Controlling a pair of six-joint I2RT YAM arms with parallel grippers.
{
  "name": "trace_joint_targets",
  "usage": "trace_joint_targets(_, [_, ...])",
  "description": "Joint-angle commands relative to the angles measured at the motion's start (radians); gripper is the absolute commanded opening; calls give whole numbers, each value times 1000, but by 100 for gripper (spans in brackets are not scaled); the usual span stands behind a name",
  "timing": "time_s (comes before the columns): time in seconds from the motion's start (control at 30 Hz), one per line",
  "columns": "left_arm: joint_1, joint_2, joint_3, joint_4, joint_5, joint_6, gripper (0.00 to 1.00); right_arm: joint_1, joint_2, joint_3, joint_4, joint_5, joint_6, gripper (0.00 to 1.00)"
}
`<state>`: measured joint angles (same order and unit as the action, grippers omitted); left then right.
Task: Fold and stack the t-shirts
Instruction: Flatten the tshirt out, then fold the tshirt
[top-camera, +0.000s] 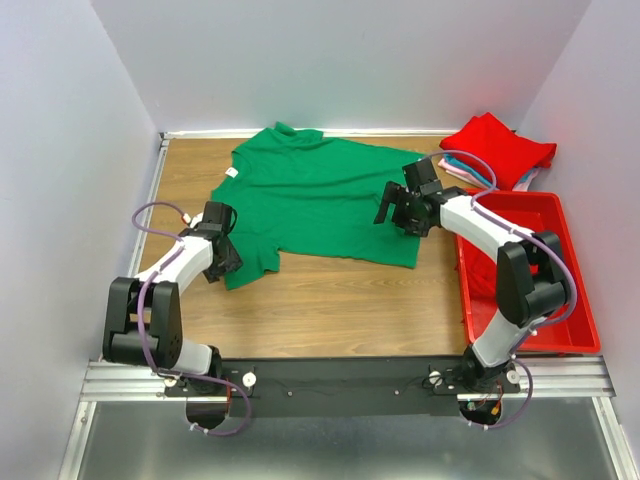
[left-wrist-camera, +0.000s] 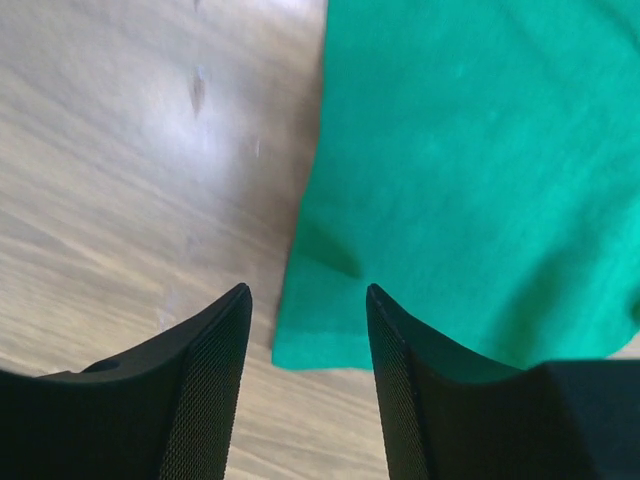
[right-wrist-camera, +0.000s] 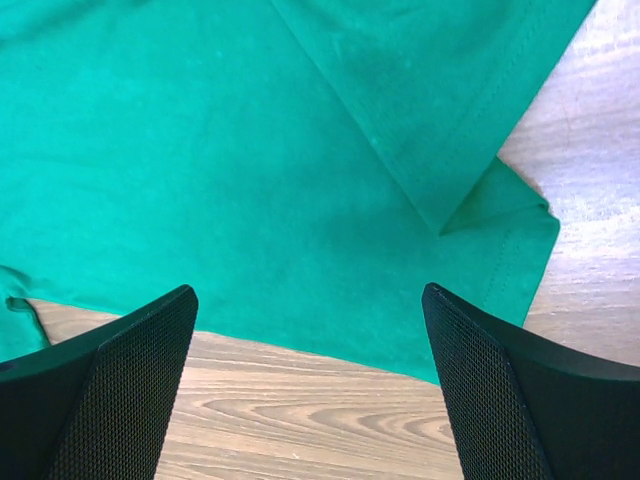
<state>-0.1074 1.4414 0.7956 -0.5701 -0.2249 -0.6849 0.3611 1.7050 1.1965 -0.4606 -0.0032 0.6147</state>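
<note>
Left claw (left-wrist-camera: 308, 290) apart over green t-shirt (top-camera: 320, 200) corner; right claw (right-wrist-camera: 309, 290) wide apart above hem.

The wooden table (top-camera: 330, 300) carries a green t-shirt (top-camera: 310, 200) spread across the upper middle, a pile of shirts (top-camera: 497, 148), red uppermost, at upper right, and a red bin (top-camera: 550, 215) at right.

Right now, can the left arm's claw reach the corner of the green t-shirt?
Probably yes. The left claw hangs open right over a corner of the green t-shirt, which lies flat on the wooden table. Nothing sits between the claw and the cloth.
</note>
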Motion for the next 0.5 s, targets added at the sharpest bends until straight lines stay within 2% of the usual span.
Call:
trace_joint_targets(0.0, [-14, -56, -47, -5, 32, -74, 56, 4, -33, -17, -18, 28, 22, 100])
trace_joint_targets(0.33, [-18, -88, -101, 9, 36, -119, 54, 4, -47, -49, -30, 49, 37, 100])
trace_joint_targets(0.47, [-20, -58, -111, 35, 56, -116, 39, 3, -71, -86, -30, 72, 43, 100])
